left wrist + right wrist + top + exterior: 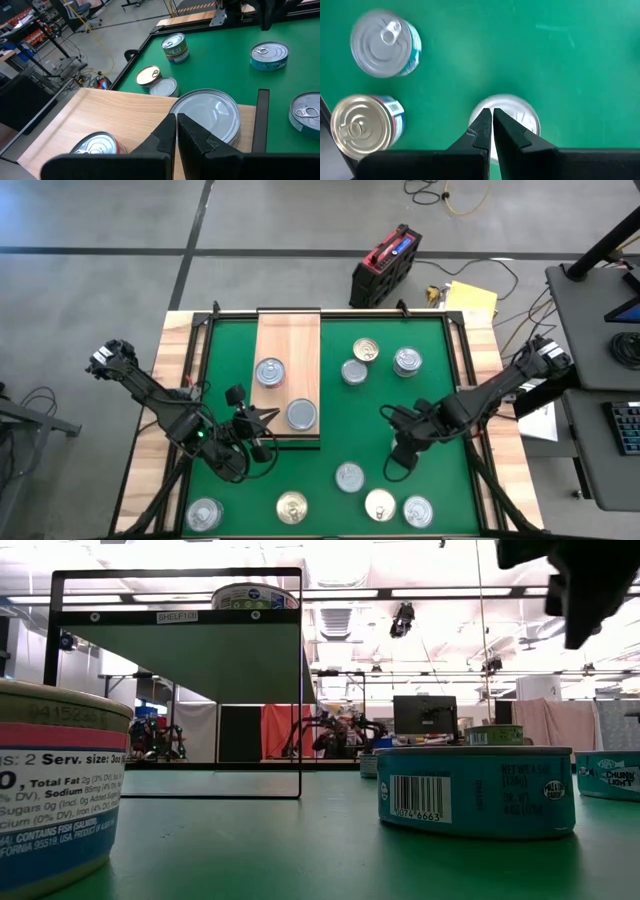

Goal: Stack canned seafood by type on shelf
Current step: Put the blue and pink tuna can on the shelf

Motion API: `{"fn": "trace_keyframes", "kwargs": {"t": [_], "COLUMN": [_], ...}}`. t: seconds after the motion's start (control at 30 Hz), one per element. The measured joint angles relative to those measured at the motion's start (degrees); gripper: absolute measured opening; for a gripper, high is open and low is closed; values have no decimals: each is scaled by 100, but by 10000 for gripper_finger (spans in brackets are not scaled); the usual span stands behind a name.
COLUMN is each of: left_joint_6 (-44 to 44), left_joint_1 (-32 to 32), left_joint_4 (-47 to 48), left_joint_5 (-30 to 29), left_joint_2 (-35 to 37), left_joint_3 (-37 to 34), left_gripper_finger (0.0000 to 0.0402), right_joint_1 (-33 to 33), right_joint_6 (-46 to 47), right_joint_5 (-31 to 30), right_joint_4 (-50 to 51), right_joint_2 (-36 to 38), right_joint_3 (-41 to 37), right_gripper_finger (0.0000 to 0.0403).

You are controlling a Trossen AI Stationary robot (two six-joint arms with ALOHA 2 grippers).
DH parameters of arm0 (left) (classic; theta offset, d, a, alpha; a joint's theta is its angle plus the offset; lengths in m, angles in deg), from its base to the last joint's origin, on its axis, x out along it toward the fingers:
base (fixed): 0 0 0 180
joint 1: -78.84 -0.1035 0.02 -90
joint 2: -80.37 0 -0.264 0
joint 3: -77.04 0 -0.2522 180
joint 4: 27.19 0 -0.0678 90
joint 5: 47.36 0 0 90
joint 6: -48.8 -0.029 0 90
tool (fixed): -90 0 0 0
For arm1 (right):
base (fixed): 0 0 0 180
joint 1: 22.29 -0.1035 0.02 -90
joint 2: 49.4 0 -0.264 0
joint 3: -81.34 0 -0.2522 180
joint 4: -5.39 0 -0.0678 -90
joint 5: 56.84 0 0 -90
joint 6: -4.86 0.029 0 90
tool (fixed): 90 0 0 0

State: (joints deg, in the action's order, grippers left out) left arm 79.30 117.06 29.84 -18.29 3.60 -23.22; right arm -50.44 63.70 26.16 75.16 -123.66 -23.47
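1. Presently my left gripper (268, 417) hovers at the near edge of the light wooden shelf board (288, 340), jaws pressed together and holding nothing.
2. Just ahead of those jaws a flat round silver-lidded tin (301, 414) sits on the board; a second silver tin with a red label (269, 372) sits farther along it.
3. My right gripper (386, 412) hangs over the green bench mat (425, 385), jaws likewise closed and empty.
4. Under the right jaws a silver-lidded tin (506, 120) rests on the mat, with a gold-lidded tin (362, 122) and another silver pull-tab tin (385, 42) beside it.
5. Three more tins (353, 371) cluster at the far right of the mat.
6. Three others (291, 507) lie along the near edge.
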Motion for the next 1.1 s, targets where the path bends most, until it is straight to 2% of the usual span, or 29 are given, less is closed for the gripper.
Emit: {"fn": "trace_keyframes", "kwargs": {"t": [0.23,0.63,1.1], "left_joint_6": [0,-906,-929], "left_joint_1": [0,0,0], "left_joint_4": [-144,-1496,-1517], "left_joint_5": [2,4,4], "left_joint_2": [0,0,-7], "left_joint_3": [0,0,0], "left_gripper_finger": [0,0,0], "right_joint_1": [-378,-528,-524], "right_joint_6": [484,1345,1616], "right_joint_5": [438,394,185], "right_joint_4": [170,161,59], "right_joint_2": [0,0,0], "right_joint_3": [-208,-997,-1373], "right_gripper_finger": [9,9,9]}}
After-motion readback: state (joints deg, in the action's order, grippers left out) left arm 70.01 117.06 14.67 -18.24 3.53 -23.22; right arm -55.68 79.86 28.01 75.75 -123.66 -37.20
